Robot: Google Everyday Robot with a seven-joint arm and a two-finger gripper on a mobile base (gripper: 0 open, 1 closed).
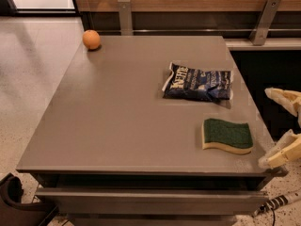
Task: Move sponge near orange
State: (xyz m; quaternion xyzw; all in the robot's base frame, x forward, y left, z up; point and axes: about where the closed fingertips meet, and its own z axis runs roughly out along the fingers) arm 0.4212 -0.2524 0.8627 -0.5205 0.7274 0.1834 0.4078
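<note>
The sponge [227, 135], green top on pale yellow foam, lies flat near the table's front right corner. The orange [91, 39] sits at the far left corner of the table. My gripper [282, 126] is at the right edge of the view, just off the table's right side and right of the sponge. Its two pale fingers [281, 153] are spread apart and hold nothing.
A dark blue chip bag [197, 82] lies on the grey table [122, 117] behind the sponge. A wooden wall with metal brackets [125, 13] runs behind the table. A dark object [14, 201] sits on the floor at the lower left.
</note>
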